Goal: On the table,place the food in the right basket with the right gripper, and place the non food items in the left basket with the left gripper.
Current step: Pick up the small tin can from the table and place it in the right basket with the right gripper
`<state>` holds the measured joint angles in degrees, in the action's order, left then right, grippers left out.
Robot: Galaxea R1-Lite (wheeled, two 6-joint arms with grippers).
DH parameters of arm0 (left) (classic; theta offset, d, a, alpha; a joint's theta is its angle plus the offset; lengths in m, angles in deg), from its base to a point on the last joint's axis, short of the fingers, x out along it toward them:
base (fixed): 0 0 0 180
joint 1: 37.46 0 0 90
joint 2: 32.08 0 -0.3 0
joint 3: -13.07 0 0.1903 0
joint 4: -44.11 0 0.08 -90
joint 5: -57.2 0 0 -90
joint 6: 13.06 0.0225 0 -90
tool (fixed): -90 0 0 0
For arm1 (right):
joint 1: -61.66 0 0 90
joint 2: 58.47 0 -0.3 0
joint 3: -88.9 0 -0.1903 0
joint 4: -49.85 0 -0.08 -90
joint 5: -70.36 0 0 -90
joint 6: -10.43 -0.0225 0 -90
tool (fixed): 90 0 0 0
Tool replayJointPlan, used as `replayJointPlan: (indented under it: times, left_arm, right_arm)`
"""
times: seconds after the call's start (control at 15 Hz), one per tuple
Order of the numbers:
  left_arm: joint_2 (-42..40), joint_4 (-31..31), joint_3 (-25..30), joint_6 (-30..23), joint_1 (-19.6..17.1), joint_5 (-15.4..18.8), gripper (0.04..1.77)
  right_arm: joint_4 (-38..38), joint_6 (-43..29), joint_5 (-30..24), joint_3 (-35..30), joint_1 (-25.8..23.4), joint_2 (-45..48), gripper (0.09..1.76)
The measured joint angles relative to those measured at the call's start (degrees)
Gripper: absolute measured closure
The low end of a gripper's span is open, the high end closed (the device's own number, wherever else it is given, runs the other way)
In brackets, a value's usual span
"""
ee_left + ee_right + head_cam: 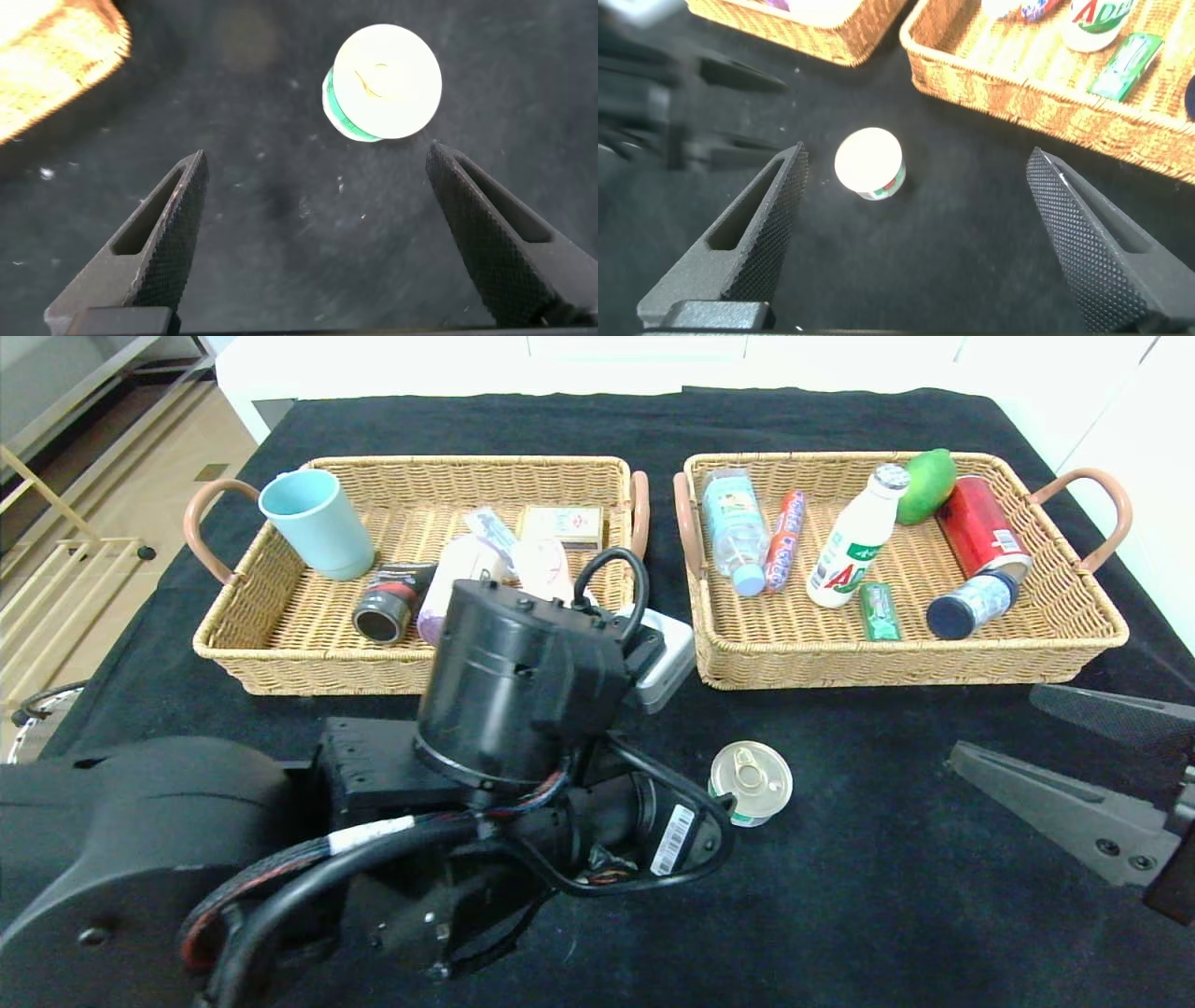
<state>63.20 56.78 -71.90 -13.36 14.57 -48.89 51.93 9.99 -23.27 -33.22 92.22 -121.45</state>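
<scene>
A small round tin can (pixel 751 782) with a pull-tab lid stands upright on the black table, in front of the gap between the two baskets. My left gripper (pixel 318 154) is open and empty above the cloth, with the can (pixel 383 82) just beyond its fingertips. In the head view its fingers are hidden under the left arm (pixel 523 681). My right gripper (pixel 994 726) is open and empty at the right, apart from the can. In the right wrist view the gripper (pixel 917 154) faces the can (pixel 868 163), which stands toward one finger.
The left wicker basket (pixel 280 644) holds a blue cup (pixel 317 523), a tape roll (pixel 385 607) and several other items. The right wicker basket (pixel 934 658) holds bottles, a red can (pixel 980 527), a green fruit (pixel 928 483) and packets. The table drops off at the left.
</scene>
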Motion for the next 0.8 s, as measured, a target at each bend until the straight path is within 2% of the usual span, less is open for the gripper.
replayJointPlan:
  times: [0.2,0.33,0.6,0.8]
  left_arm:
    - [-6.3,-5.8,8.7,1.7,-3.5,8.3,0.12]
    - [-10.4,-6.7,12.7,2.4,-5.4,12.0,0.11]
    - [-15.7,-8.0,20.2,2.7,-8.5,15.7,0.11]
    - [-16.9,-15.7,24.7,2.2,-10.6,15.8,0.11]
  right_arm:
    - [-0.1,0.0,0.1,-0.3,-0.1,-1.2,0.14]
    - [-0.6,0.0,0.1,-0.4,0.2,-1.6,0.14]
    - [-1.2,0.0,0.1,-0.4,0.4,-2.6,0.14]
    - [-1.3,0.0,1.1,-0.3,0.4,-3.4,0.14]
